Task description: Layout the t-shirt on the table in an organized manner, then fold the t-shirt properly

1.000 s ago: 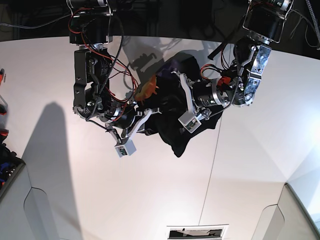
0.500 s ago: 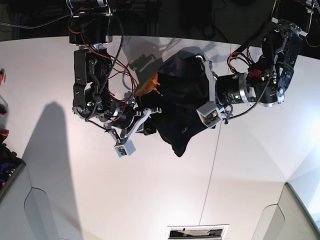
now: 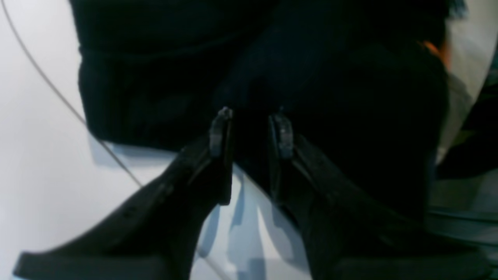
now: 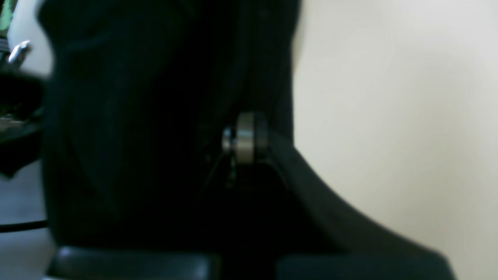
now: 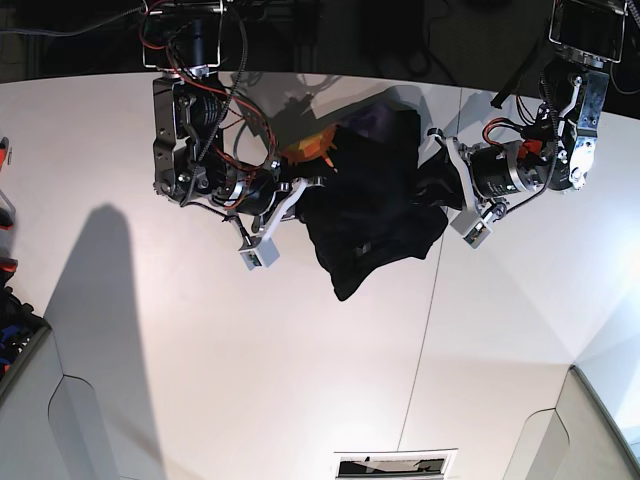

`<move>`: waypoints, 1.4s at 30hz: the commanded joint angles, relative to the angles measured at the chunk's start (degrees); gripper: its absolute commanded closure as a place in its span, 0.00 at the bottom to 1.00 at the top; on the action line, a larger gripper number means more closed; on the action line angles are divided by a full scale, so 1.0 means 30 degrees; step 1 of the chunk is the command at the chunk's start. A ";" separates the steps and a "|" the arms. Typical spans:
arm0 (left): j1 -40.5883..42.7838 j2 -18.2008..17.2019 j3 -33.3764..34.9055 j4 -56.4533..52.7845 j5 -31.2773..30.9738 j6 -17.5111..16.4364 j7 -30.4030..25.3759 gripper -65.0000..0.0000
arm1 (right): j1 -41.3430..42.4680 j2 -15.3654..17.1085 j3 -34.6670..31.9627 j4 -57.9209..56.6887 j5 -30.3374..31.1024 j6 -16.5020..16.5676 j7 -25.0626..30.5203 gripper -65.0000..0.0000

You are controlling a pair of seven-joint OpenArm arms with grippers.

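The black t-shirt [image 5: 375, 215] hangs bunched between my two grippers over the white table [image 5: 250, 380]. A patch of its orange graphic [image 5: 308, 150] shows at the far left of the bundle. In the base view my left gripper [image 5: 432, 190] grips the shirt's right side and my right gripper [image 5: 308, 192] its left side. The left wrist view shows the left gripper [image 3: 251, 128] with black fabric [image 3: 249, 70] pinched between its two fingers. In the right wrist view the shirt [image 4: 136, 116] covers most of the frame, and the right gripper [image 4: 243, 140] is shut with cloth around its tip.
A thin dark seam [image 5: 430, 300] runs across the table below the shirt. Red and blue items [image 5: 10, 310] sit at the left edge. A grey vent [image 5: 395, 465] lies at the near edge, and grey panels stand at both near corners.
My left gripper has pulled outward with the shirt's edge. My right gripper has shifted toward the far side. The shirt is now stretched wider between them.
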 commanded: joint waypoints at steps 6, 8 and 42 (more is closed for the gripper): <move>-0.2127 -0.0175 -0.0124 -0.0444 0.1384 -0.0201 -0.1472 0.77 | -0.1923 -0.0117 -0.0036 0.1683 0.0984 0.0299 -0.0131 1.00; -0.2805 0.0000 -0.0124 -0.1129 0.1384 -0.0201 -0.1457 0.77 | -0.2419 -0.0109 -0.0044 0.2382 0.0976 0.0299 -0.0131 1.00; 1.2947 -0.0189 -1.0375 0.4962 0.0481 -0.0201 0.2229 0.92 | -1.4819 1.0061 -0.0007 1.2313 0.2987 0.0233 -0.2004 1.00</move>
